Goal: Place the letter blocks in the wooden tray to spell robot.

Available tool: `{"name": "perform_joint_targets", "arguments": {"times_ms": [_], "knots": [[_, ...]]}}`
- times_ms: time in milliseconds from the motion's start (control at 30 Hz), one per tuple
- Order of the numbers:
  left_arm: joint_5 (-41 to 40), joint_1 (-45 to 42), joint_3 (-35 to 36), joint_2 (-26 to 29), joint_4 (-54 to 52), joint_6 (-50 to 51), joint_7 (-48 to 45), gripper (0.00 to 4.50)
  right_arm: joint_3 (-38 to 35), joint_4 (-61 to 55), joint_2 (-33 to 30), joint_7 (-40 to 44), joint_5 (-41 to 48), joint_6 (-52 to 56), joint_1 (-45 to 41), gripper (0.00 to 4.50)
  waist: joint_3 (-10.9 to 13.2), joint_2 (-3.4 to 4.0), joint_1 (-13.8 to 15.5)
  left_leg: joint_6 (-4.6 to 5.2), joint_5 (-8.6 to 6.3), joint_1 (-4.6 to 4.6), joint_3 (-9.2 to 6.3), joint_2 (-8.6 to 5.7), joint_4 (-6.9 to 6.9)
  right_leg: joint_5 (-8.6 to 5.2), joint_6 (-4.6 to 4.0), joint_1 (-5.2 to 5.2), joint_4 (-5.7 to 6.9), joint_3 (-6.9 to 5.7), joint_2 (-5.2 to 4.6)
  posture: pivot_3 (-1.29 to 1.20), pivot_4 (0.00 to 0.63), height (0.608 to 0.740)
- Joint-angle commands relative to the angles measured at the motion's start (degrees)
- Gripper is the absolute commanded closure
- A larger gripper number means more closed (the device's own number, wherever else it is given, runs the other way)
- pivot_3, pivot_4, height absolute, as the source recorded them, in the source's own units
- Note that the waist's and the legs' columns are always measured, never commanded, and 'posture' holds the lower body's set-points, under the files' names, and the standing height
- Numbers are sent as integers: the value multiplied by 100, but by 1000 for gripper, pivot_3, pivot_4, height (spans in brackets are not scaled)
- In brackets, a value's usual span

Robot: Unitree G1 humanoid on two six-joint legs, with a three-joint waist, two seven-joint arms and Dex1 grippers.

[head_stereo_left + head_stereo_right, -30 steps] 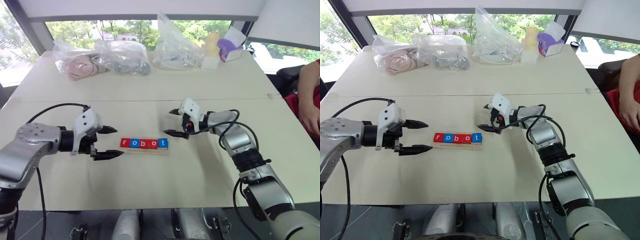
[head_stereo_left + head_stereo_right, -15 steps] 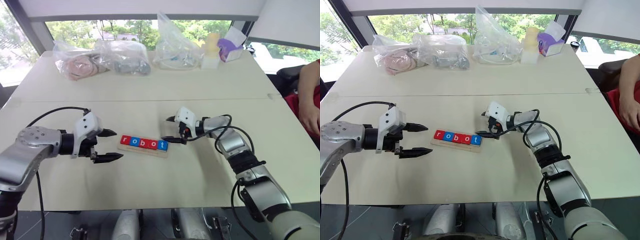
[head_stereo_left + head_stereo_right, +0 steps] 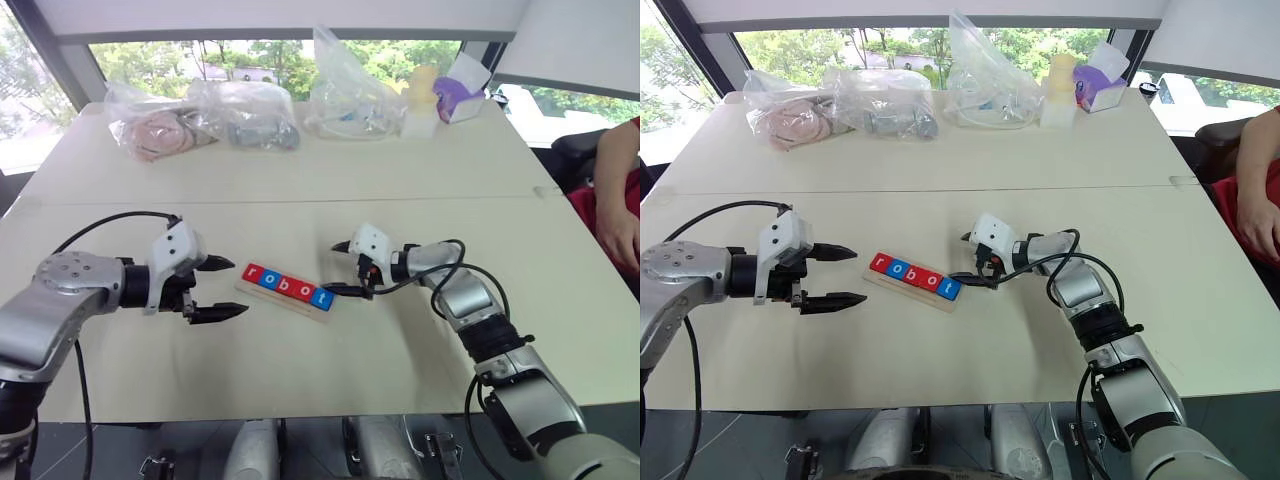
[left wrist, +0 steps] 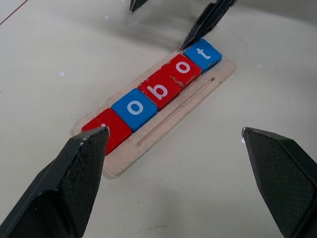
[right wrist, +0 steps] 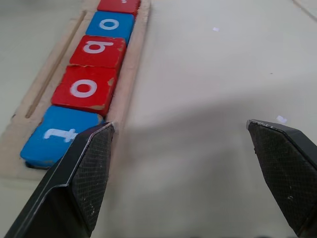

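Note:
Five letter blocks [image 3: 287,285], red and blue, lie in a row in the wooden tray [image 4: 198,91] and read r, o, b, o, t. The tray lies slanted at the table's middle, its right end nearer me. My left gripper [image 3: 235,288] hovers open just left of the tray, fingers [image 4: 79,168] spread wider than it, holding nothing. My right gripper [image 3: 332,268] is open at the tray's right end. Its lower finger [image 5: 89,163] sits against the tray edge beside the t block [image 5: 57,134]. Nothing lies between its fingers.
Several clear plastic bags [image 3: 245,112] line the table's far edge, with a pale bottle [image 3: 422,100] and a purple box [image 3: 458,95] at the far right. A person's arm [image 3: 615,190] shows at the right edge. A seam [image 3: 300,200] crosses the table behind the tray.
The right gripper has drawn in toward the tray's right end, and that end has swung nearer me, so the tray now lies slanted. The left gripper has stayed put.

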Motion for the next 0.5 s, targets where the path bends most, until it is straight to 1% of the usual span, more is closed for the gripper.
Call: {"name": "perform_joint_targets", "arguments": {"times_ms": [33,133,200,233,300,400,500], "knots": [[-163,-102,278,-48,85,122,73,0,-535,-135,-169,-343,151,-28,-361,98,0,0,1,0,0,0,0,0,1,0,0,0,0,0,-1,0,150,735],[-143,162,477,38,129,121,100,0,-739,-756,-493,-316,261,351,-136,98,0,0,9,0,0,-1,-1,-1,-1,0,0,0,-2,0,-3,0,150,735],[-149,486,680,129,71,124,74,0,-892,-1610,-808,-136,552,973,305,98,0,0,18,0,0,-3,-3,-1,-8,0,0,-2,-5,0,-5,0,150,735],[-235,709,882,161,4,207,60,0,-1062,-2398,-1041,-23,928,1593,750,98,-1,0,26,0,0,-4,-4,0,-12,-1,-1,-2,-7,0,-6,0,150,735],[-361,1026,1166,200,-110,310,46,0,-1311,-3506,-1351,44,1486,2501,1366,98,-1,0,50,2,-2,-10,-12,1,-18,-3,-2,-4,-15,0,-13,0,150,735],[-546,1434,1464,243,-283,652,98,0,-1728,-5033,-1594,-193,2336,3810,2279,98,0,0,36,3,-2,-10,-11,3,-16,-5,-3,-4,-14,0,-19,0,150,735],[-651,1688,1653,184,-471,811,248,0,-1933,-6037,-1708,-436,3000,4683,2880,98,-1,0,17,2,-2,9,-9,7,-12,-5,-7,13,-13,2,-20,0,150,735]]}}
